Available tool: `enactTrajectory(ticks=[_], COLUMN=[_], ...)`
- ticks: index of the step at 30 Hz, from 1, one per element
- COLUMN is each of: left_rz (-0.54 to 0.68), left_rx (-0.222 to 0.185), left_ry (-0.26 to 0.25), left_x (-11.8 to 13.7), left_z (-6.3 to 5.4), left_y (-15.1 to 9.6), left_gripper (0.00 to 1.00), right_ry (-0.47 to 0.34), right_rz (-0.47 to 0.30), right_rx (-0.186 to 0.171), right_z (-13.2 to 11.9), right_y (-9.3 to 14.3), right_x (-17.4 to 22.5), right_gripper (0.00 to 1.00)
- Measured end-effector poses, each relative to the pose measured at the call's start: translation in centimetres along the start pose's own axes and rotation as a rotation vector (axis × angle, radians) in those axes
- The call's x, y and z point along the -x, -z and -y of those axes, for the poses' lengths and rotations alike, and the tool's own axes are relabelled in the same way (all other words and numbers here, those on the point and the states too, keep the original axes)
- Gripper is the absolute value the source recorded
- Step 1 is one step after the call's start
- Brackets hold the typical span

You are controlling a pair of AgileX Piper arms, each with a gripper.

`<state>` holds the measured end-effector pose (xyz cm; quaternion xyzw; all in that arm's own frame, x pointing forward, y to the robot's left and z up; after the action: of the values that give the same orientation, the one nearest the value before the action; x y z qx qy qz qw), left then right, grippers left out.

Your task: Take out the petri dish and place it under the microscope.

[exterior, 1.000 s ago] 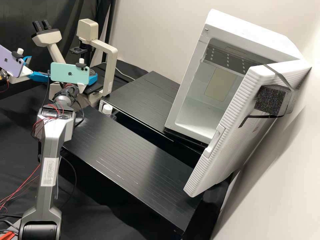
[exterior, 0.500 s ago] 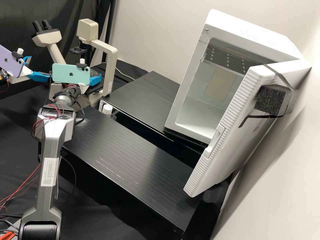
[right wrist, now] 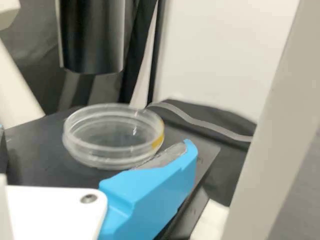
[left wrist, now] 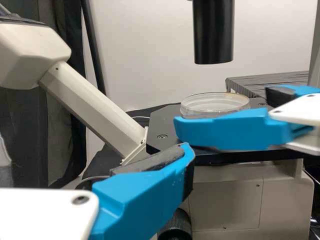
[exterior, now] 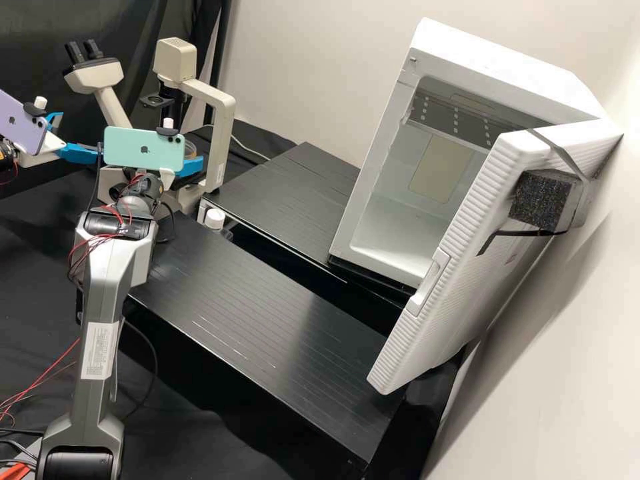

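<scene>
Black microscope stage [left wrist: 162, 122] bears petri dish [left wrist: 215, 104]; right gripper [left wrist: 222, 111], left gripper [exterior: 80, 136] both open. We should draw right back level, dish undisturbed.

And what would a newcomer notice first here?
The big white cabinet, its ribbed door open, at the high view's right, probably wins. Next come a mint-green phone and a lilac phone at the left. In the right wrist view, a clear round dish rests on the black stage of a beige microscope.

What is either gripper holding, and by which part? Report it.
Nothing is held: the petri dish rests on the black microscope stage, with the right gripper's blue finger beside it, not pinching it.
</scene>
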<state>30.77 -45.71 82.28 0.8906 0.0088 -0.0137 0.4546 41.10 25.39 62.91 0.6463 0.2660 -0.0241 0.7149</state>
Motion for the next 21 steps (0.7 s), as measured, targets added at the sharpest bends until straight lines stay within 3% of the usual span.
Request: enactTrajectory(ticks=[6, 11, 18, 21], left_rz=[0.000, 0.000, 0.000, 0.000], left_rx=[0.000, 0.000, 0.000, 0.000], left_ry=[0.000, 0.000, 0.000, 0.000], left_x=[0.0, 0.0, 0.0, 0.0], left_z=[0.0, 0.0, 0.0, 0.0], left_y=[0.0, 0.0, 0.0, 0.0], left_gripper=[1.00, 1.00, 1.00, 1.00], right_ry=[-0.015, -0.139, -0.406, -0.442], right_rz=[-0.028, -0.089, -0.188, -0.176], right_rx=[-0.018, -0.004, 0.099, 0.120], right_z=[-1.1, -3.0, -5.5, -5.4], right_y=[-0.8, -1.2, -1.6, -2.8], right_x=[3.7, 8.2, 15.7, 18.7], right_gripper=[1.00, 1.00, 1.00, 1.00])
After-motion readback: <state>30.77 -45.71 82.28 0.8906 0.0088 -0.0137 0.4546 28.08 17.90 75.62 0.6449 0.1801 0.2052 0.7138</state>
